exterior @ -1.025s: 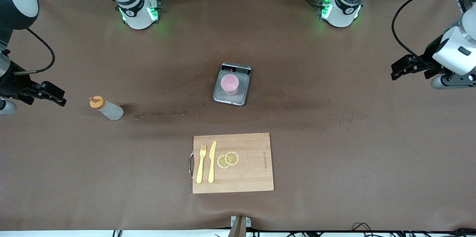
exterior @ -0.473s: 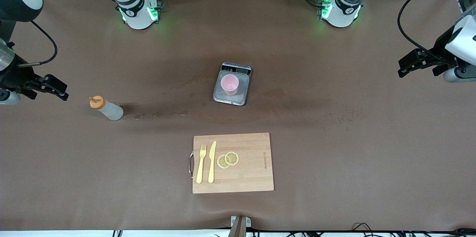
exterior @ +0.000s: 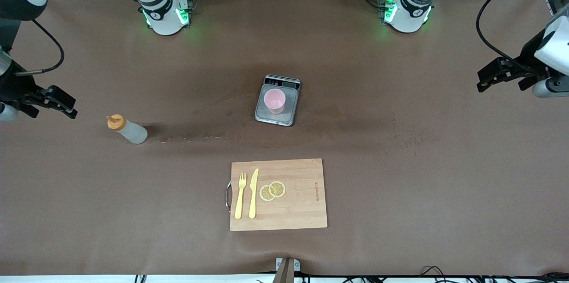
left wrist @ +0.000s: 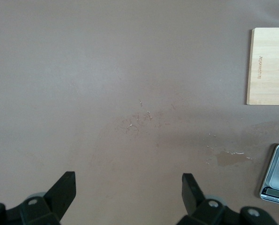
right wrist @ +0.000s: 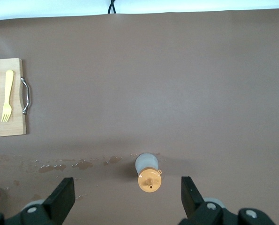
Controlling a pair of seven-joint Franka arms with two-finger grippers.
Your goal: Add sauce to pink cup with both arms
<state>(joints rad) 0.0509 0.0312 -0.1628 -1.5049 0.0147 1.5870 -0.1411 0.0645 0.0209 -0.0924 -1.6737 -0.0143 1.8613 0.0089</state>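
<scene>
I see the sauce [exterior: 126, 129] standing toward the right arm's end, the pink cup [exterior: 274, 100] on the scale [exterior: 266, 116], and both the right gripper [exterior: 60, 101] and left gripper [exterior: 495, 76] wide open, empty, over bare table.

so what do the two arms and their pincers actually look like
Both arms are white with black joint sections and round white bases ringed in black, lit by green lights. A loose black cable loops along each forearm. The left pincer and right pincer are black and blocky, each with two angular black fingers fixed on with small silver screws.
</scene>
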